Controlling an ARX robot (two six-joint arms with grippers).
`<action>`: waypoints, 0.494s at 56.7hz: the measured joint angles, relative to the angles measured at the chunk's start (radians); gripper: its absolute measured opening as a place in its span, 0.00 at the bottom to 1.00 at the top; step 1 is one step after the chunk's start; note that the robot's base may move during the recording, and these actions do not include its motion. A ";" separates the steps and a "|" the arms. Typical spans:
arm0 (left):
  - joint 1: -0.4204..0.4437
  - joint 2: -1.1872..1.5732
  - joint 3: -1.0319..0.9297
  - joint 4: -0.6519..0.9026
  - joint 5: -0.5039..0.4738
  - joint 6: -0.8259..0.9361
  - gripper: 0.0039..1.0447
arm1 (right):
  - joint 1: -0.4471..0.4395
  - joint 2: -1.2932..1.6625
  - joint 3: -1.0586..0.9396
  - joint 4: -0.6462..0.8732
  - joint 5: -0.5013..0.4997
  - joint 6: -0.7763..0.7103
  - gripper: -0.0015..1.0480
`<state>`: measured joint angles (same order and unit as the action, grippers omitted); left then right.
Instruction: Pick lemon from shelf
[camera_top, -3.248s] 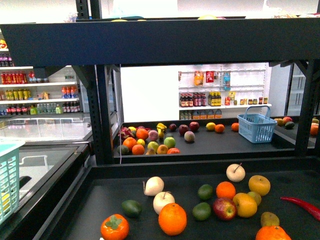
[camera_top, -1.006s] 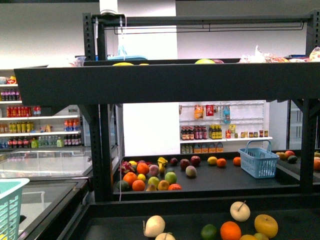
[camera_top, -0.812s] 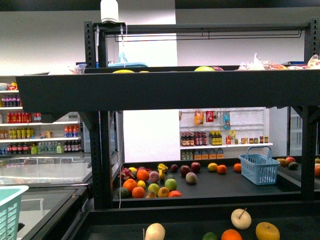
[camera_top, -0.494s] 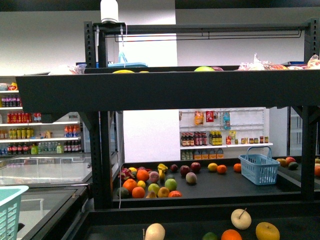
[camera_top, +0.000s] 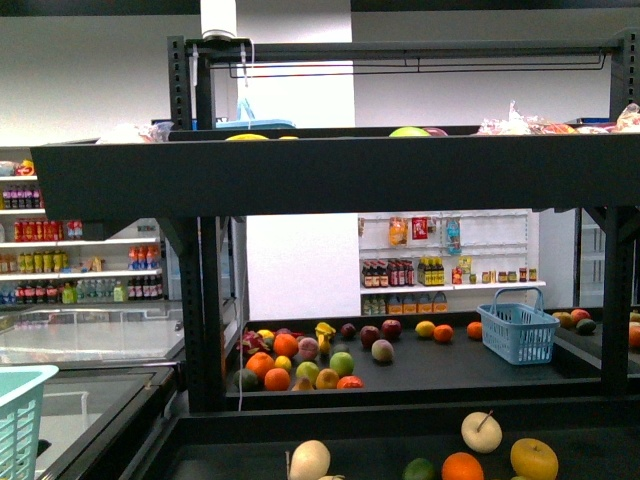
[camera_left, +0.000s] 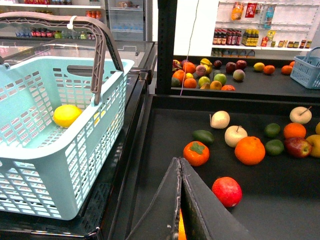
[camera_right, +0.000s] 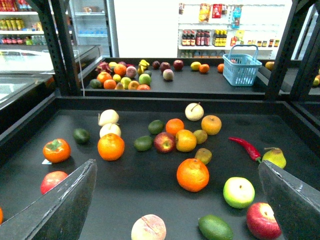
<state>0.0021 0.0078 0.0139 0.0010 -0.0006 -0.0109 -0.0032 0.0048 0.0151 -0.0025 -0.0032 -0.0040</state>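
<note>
A: Lemon, where?
B: Left wrist cam: one yellow lemon-shaped fruit lying on the floor of the teal basket, near the wall on the shelf's side. Basket sits beside the shelf, outside its rim, handle up.
A: Any on the shelf itself?
B: Yellow fruit there too, e.g. a yellow round one touching a red apple mid-tier, but can't tell if that's a lemon. Top tier in front cam shows a yellow sliver over the rim at approx. 11 o'clock; too little visible to ID.
A: Grippers?
B: Left gripper: fingers pressed together tip to tip, nothing btwn them, hanging above the lower tier, near a red fruit and a persimmon. Right gripper: fingers spread wide, empty, over the same tier; a big orange lies btwn the fingers' lines, below. Neither arm shows in front cam.
A: Rest of front cam?
B: Teal basket corner at 8 o'clock. Fruit pile on the far tier at approx. 6 o'clock, blue basket at 4 o'clock. White wall shelves w/ bottles behind, approx. 3 o'clock.
A: Anything else on the tier?
B: Red chili next to a pear, on the right gripper's side.
</note>
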 joint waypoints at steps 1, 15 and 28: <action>0.000 -0.001 0.000 0.000 0.000 0.000 0.02 | 0.000 0.000 0.000 0.000 0.000 0.000 0.93; 0.000 -0.002 0.000 0.000 0.000 0.000 0.02 | 0.000 0.000 0.000 0.000 0.000 0.000 0.93; 0.000 -0.002 0.000 0.000 0.000 0.000 0.34 | 0.000 0.000 0.000 0.000 0.000 0.000 0.93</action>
<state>0.0021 0.0063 0.0139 0.0006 -0.0002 -0.0109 -0.0032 0.0048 0.0151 -0.0025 -0.0032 -0.0044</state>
